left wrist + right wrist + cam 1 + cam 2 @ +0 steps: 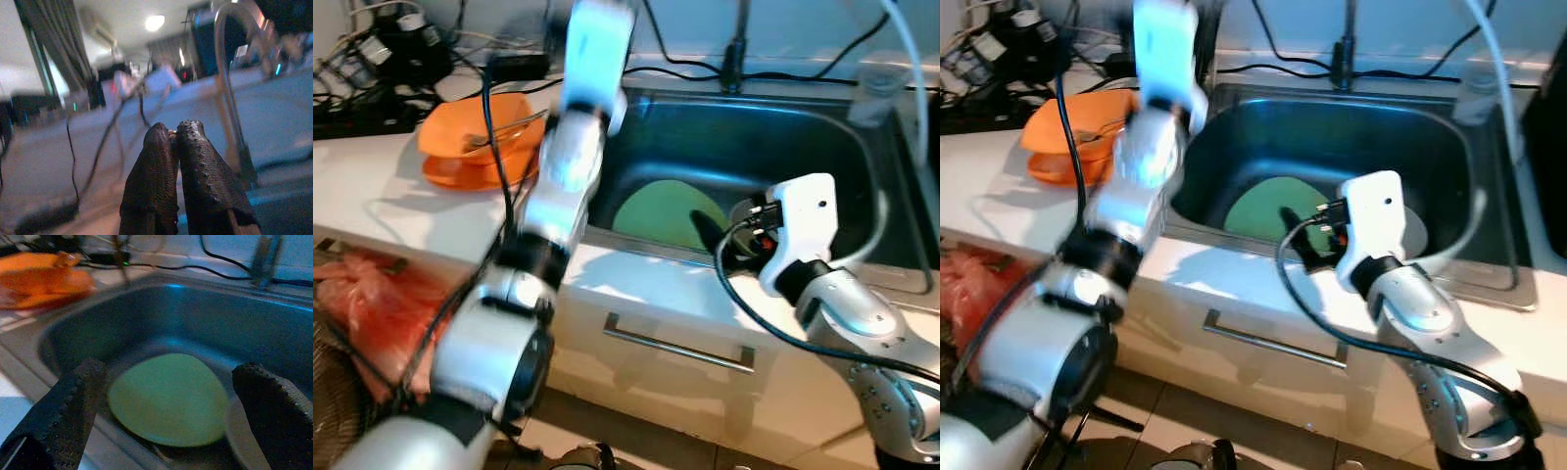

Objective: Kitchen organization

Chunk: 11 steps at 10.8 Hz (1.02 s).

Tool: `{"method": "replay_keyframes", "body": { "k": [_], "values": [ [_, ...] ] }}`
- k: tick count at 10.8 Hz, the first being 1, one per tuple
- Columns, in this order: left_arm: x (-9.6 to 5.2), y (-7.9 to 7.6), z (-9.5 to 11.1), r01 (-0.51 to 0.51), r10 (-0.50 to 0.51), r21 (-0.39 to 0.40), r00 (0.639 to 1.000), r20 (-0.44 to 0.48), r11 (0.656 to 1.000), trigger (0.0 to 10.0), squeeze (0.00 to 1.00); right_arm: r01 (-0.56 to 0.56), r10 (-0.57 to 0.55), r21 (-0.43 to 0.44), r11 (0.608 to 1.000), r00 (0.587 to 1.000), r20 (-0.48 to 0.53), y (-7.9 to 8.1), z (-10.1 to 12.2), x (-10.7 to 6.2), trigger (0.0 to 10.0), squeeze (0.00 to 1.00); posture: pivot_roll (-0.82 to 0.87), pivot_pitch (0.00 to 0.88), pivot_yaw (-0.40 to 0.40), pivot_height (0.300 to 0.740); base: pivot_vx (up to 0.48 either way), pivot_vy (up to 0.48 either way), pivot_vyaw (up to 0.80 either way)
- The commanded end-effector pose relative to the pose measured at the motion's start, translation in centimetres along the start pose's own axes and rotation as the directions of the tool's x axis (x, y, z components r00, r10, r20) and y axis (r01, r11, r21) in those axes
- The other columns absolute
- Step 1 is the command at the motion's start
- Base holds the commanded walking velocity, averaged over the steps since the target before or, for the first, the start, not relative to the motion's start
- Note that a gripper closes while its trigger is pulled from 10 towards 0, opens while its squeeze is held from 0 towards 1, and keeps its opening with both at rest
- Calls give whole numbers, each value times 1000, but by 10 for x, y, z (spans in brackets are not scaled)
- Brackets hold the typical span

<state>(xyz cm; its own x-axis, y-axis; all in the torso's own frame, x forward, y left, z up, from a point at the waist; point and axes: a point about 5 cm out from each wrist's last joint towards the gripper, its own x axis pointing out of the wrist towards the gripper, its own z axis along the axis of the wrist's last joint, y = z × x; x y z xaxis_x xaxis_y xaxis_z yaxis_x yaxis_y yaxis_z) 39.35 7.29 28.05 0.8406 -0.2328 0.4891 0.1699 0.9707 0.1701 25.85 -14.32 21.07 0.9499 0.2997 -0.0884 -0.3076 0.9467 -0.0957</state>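
A white table (382,196) runs along a wall, with a steel sink (744,157) set into it and a drawer with a bar handle (677,345) below the front edge. Black cables (372,49) crowd the table's far left corner, and orange bowls (475,137) sit stacked near the sink's left rim. A red plastic bag (362,294) lies off the table's near left.

The green plate (168,399) sits tilted in the sink toward its front edge; a paler dish beside it is cut off and hard to make out. The faucet (230,93) is blurred.

The right gripper (168,396) hovers above the plate, fingers (73,406) spread wide. The left gripper (173,134) is raised over the sink's far left corner, fingers pressed together, holding nothing.
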Motion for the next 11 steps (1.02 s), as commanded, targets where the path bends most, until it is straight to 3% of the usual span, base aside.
{"method": "replay_keyframes", "body": {
  "k": [1,3,6,11],
  "values": [
    [-2,7,-4,-23,22,-34,999,-27,999,0,0,30,-30,-8,1000,999,-35,-4,-4,0,10000,0,-136,77,119,740,0,0,0],
    [-9,10,-19,-62,49,-119,993,-107,991,0,0,65,-68,-35,997,994,-82,-13,-6,-2,10000,0,-155,86,107,740,0,0,0],
    [-14,4,-32,-72,39,-193,985,-167,979,0,0,-2,-8,-78,997,993,-118,-13,-4,-4,10000,0,-181,90,104,740,0,0,0],
    [-13,-13,-40,-78,3,-342,977,-214,937,0,0,-123,122,-60,991,992,-31,0,24,11,10000,0,-214,90,111,740,0,0,0]
  ]
}}
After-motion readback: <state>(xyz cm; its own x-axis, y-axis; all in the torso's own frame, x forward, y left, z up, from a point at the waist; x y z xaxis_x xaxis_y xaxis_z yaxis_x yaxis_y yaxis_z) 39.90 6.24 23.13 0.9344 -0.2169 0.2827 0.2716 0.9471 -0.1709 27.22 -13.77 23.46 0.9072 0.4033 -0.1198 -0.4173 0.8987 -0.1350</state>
